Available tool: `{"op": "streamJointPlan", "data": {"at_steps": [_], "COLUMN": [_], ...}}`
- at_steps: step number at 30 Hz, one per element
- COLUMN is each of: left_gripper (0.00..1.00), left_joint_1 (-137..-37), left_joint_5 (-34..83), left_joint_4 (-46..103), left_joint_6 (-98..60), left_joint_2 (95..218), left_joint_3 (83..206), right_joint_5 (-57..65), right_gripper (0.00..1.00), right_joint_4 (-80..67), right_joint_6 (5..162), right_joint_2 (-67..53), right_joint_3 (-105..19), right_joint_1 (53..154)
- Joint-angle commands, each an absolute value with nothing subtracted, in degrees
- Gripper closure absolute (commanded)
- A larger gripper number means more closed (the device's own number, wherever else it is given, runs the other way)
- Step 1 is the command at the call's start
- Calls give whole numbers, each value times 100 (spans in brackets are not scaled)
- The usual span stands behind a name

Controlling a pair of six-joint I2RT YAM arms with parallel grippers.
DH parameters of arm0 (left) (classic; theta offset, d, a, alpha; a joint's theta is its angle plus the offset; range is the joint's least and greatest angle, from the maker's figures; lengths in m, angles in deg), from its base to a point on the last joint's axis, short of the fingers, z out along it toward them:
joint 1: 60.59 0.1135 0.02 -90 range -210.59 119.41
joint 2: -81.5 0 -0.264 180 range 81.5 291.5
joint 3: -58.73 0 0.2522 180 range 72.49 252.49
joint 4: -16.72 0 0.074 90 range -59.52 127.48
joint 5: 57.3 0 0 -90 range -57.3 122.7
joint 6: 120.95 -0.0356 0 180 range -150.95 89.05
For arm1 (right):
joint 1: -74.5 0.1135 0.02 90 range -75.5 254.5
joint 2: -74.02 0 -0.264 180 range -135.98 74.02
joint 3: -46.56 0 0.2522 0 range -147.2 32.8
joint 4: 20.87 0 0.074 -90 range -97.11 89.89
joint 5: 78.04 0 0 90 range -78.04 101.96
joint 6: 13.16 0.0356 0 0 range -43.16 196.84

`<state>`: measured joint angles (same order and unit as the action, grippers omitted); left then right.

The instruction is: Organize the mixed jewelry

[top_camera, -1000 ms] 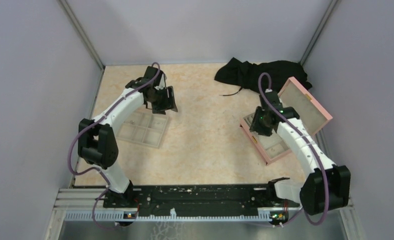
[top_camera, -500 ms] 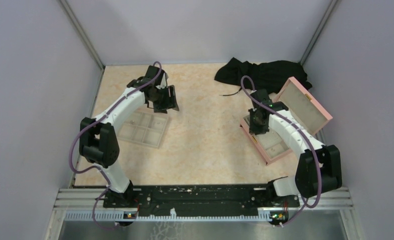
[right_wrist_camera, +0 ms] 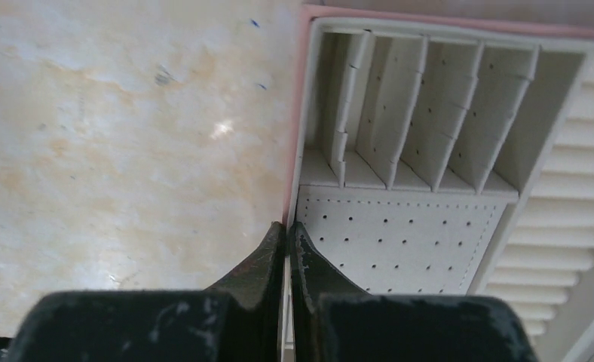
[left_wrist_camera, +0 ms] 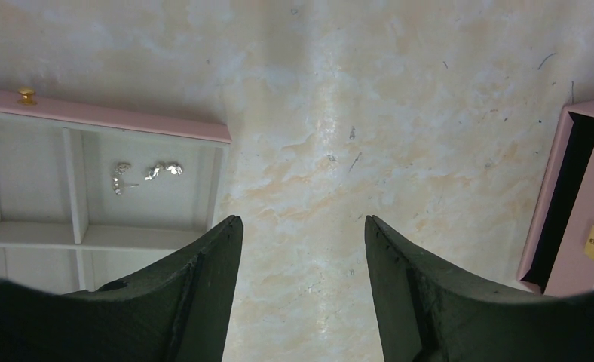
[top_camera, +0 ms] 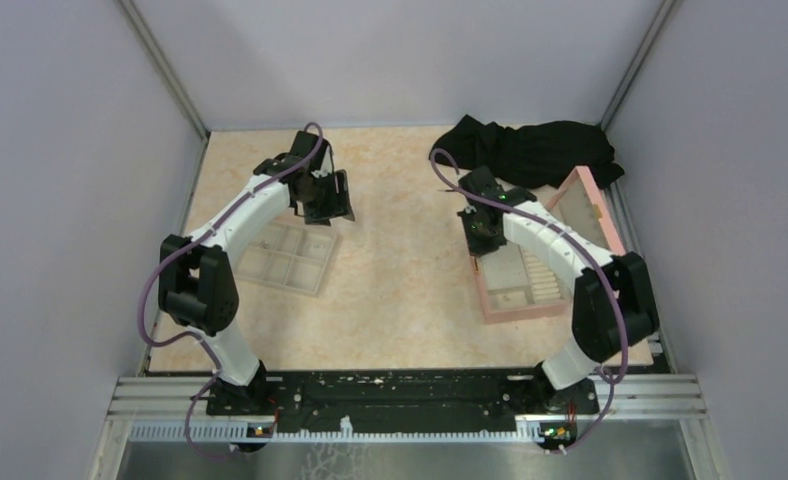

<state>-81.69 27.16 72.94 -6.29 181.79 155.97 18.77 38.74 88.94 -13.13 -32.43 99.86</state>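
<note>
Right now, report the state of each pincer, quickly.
Left pincer: open, holding nothing.
Right pincer: closed, apparently pinching the rim of the pink box.

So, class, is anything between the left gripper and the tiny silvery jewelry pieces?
Only the pale compartment tray's pink-edged side wall lies between the left gripper and the tiny silvery pieces; from above, their compartment is uncovered.
</note>
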Motion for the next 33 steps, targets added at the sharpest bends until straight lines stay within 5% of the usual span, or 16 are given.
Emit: {"op": "streamJointPlan", "data": {"at_steps": [1, 18, 22, 33], "left_gripper": [32, 32, 32, 32], "left_joint_1": [-8018, -6274, -6281, -6833], "left_joint_5": [3008, 3586, 3344, 3205], "left_joint_4": [7397, 7762, 7589, 7589], "left_joint_6": [-596, -611, -678, -787], "left_joint_2": [18015, 17626, 17664, 18684], "left_joint_3": [15589, 15203, 15116, 15789], "right_joint_5": [1230, 973, 946, 1070], "right_gripper": [100, 99, 68, 61], "right_joint_4": [2820, 2967, 3034, 3029], "right_joint_6": [9010, 9531, 9504, 9477], "right_joint_2": [-1902, -4299, -4017, -2562], "right_joint_3": [-4051, -7282, -7382, -6239], "right_joint_1": [10376, 10711, 10736, 10732]}}
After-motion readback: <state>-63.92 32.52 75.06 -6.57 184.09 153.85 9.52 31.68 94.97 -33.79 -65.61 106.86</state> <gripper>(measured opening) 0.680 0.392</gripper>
